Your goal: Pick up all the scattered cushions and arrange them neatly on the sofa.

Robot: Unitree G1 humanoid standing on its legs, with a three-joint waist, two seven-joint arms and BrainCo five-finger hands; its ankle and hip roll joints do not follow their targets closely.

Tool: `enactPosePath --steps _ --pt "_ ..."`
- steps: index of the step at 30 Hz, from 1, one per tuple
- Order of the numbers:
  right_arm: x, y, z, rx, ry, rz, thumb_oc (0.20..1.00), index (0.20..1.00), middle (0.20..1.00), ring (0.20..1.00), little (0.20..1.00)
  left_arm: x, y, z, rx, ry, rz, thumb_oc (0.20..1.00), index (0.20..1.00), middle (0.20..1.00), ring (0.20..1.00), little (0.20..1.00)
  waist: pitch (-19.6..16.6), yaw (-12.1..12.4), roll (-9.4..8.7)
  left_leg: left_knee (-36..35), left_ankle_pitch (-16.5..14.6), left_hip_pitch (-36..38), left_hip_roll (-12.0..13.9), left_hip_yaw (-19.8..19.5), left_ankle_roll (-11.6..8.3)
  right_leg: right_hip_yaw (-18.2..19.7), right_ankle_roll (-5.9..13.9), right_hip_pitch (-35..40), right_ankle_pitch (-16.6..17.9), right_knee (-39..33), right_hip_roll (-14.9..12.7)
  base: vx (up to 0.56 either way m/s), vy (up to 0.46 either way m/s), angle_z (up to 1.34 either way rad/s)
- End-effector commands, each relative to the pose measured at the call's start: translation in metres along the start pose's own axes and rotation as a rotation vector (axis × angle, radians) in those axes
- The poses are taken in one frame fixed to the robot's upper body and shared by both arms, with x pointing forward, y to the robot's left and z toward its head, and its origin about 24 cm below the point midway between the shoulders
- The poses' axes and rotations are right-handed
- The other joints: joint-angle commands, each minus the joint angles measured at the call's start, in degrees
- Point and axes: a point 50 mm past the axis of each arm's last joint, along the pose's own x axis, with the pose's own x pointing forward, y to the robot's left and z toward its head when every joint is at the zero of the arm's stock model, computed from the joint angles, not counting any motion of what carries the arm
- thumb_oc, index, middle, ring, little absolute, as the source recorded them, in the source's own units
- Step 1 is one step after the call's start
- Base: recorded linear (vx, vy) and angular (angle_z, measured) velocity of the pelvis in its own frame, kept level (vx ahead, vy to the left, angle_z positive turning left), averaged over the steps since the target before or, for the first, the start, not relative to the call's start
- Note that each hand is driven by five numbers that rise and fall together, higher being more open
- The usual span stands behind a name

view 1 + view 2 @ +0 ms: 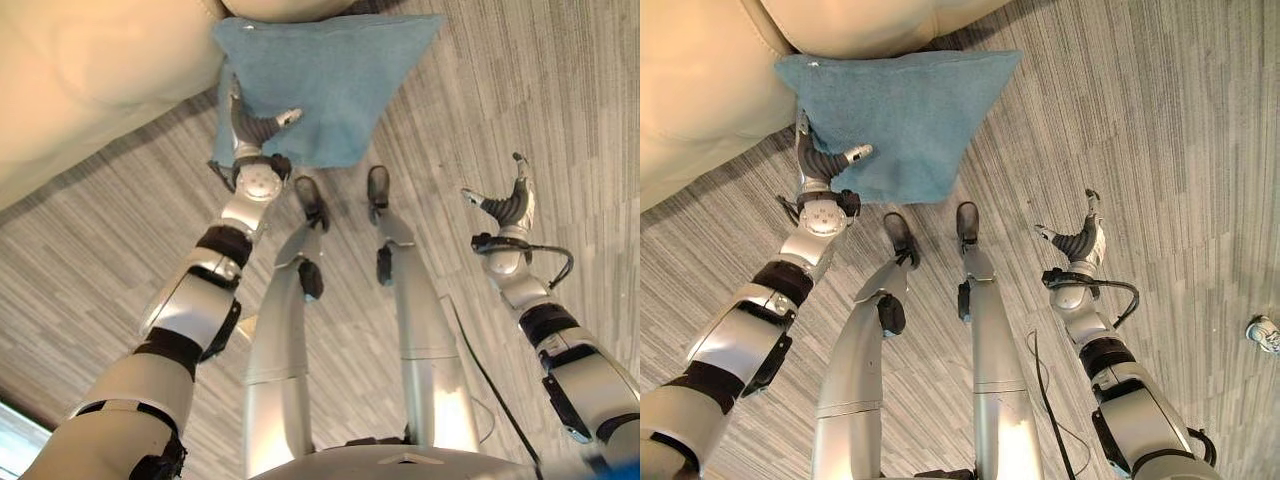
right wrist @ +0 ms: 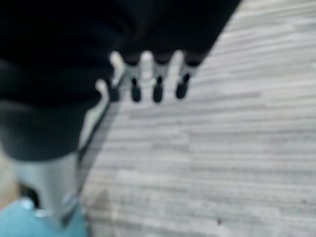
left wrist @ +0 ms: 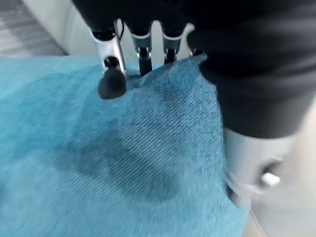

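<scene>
One blue cushion (image 1: 902,115) lies at my twelve o'clock against the cream sofa (image 1: 710,70); my left hand (image 1: 818,158) is open at its edge, my right hand (image 1: 1080,240) hangs slack over the striped carpet (image 1: 1160,150).

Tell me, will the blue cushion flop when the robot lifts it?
Probably it sags a bit: the blue cushion looks soft and its woven cloth creases by the left hand. It seems light for its size. The rough weave likely won't slip.

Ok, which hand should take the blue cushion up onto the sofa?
Left. The left hand is already at the blue cushion, its fingers on the edge beside the cream sofa. The right hand hangs open above bare floor, well off to the side.
</scene>
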Motion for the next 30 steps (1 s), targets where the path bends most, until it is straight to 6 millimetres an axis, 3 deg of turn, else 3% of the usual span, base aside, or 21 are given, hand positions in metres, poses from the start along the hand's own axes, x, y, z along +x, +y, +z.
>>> enactPosePath --steps 1,2,3,4,9,10,17,22,30 --pt "-0.007 -0.012 -0.011 -0.021 -0.006 -0.027 1.000 1.000 1.000 1.000 1.000 0.001 0.005 0.007 -0.001 -0.072 -0.021 0.200 0.200 0.200 0.200 0.200 -1.5 -0.3 1.26 6.4 -11.2 2.3 0.9 -7.6 -4.25 1.5 5.66 3.8 0.6 -2.9 -2.8 0.00 0.000 0.00" --pt "-0.007 -0.012 -0.013 -0.023 -0.001 -0.025 1.000 1.000 1.000 1.000 1.000 0.002 0.009 0.005 -0.004 -0.068 -0.010 0.200 0.200 0.200 0.200 0.200 -1.7 -0.2 1.32 6.3 -11.2 2.3 0.9 -7.6 -4.22 1.5 5.63 3.8 0.5 -2.8 -2.8 0.00 0.000 0.00" --pt "-0.010 -0.012 -0.018 -0.029 0.021 -0.017 1.000 1.000 1.000 1.000 1.000 0.004 0.018 0.004 -0.019 -0.065 0.018 0.937 0.937 0.937 0.937 0.937 -2.1 0.1 1.52 6.0 -11.0 2.6 0.9 -7.7 -4.27 1.4 5.64 3.8 0.4 -2.6 -2.9 0.00 0.000 0.00" --pt "-0.010 -0.012 -0.018 -0.029 0.021 -0.017 1.000 1.000 1.000 1.000 1.000 0.004 0.019 0.003 -0.019 -0.064 0.018 1.000 1.000 1.000 1.000 1.000 -2.1 0.1 1.52 6.0 -11.0 2.6 0.9 -7.7 -4.27 1.4 5.64 3.8 0.4 -2.6 -2.9 0.00 0.000 0.00" --pt "-0.011 -0.015 -0.021 -0.028 0.033 -0.019 1.000 1.000 1.000 1.000 1.000 0.010 0.042 0.001 -0.007 -0.068 0.104 1.000 1.000 1.000 1.000 1.000 -2.8 0.5 1.57 5.4 -10.8 2.7 0.9 -8.0 -4.38 0.9 5.81 4.4 0.6 -3.2 -3.2 0.00 0.000 0.00" --pt "-0.010 -0.018 -0.020 -0.021 0.025 -0.029 1.000 1.000 1.000 1.000 1.000 0.014 0.057 0.000 0.052 -0.079 0.154 1.000 1.000 1.000 1.000 1.000 -2.9 0.6 1.47 5.2 -10.7 2.7 1.0 -8.3 -4.44 0.7 5.90 4.4 0.7 -3.3 -3.2 0.00 0.000 0.00" --pt "-0.008 -0.026 -0.020 -0.011 -0.002 -0.034 1.000 1.000 1.000 1.000 1.000 0.023 0.092 -0.003 0.241 -0.112 0.229 1.000 1.000 1.000 1.000 1.000 -3.4 0.5 1.27 5.3 -10.5 2.5 1.2 -8.6 -4.62 0.5 5.95 4.5 0.9 -3.2 -3.4 0.00 0.000 0.00" --pt "-0.007 -0.028 -0.020 -0.024 -0.004 -0.025 1.000 1.000 1.000 1.000 1.000 0.021 0.086 -0.006 0.248 -0.110 0.174 1.000 1.000 1.000 1.000 1.000 -3.9 0.3 1.35 5.7 -10.4 1.5 1.2 -8.8 -4.61 0.5 5.89 3.9 0.8 -2.8 -3.5 0.00 0.000 0.00" --pt "-0.002 -0.028 -0.016 -0.039 -0.016 -0.024 1.000 1.000 1.000 1.000 1.000 0.018 0.056 0.001 0.184 -0.111 0.072 1.000 1.000 1.000 1.000 1.000 -3.8 -0.2 1.22 6.6 -10.6 0.0 1.1 -8.6 -4.38 0.7 5.93 2.3 1.1 -2.5 -3.5 0.00 0.000 0.00"
